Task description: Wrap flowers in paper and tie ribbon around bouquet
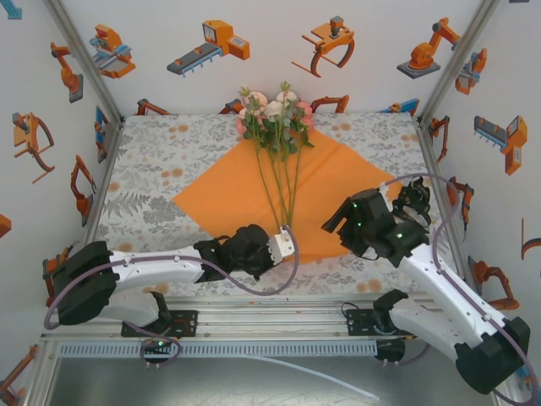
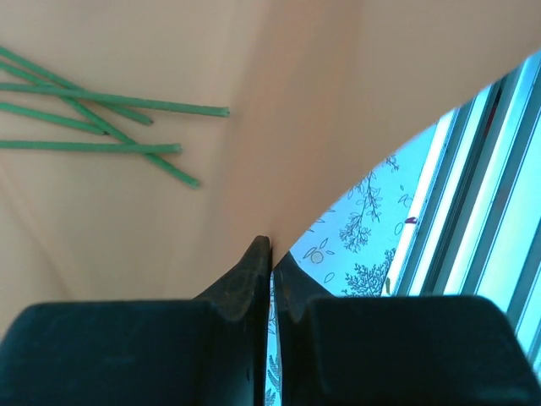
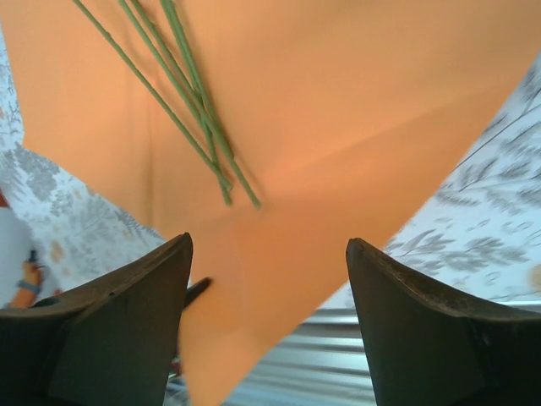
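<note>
Overhead, shows paper (image 1: 338,178) spread diagonally on a leaf-print cloth (image 1: 152,169), flowers (image 1: 275,118) lying across it, heads toward a back wall (image 1: 270,51) of robot cartoons. From left wrist, finds left gripper (image 2: 270,249) pinched together on the paper's edge, stems (image 2: 110,127) nearby. From right wrist, finds right gripper (image 3: 269,245) spread wide over the paper's near corner.

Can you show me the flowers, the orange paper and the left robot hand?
flowers (image 1: 272,108): top view, on the blossoms.
paper (image 1: 342,169): top view, on its bare right half.
left gripper (image 2: 270,247): left wrist view, between its closed fingertips.
</note>
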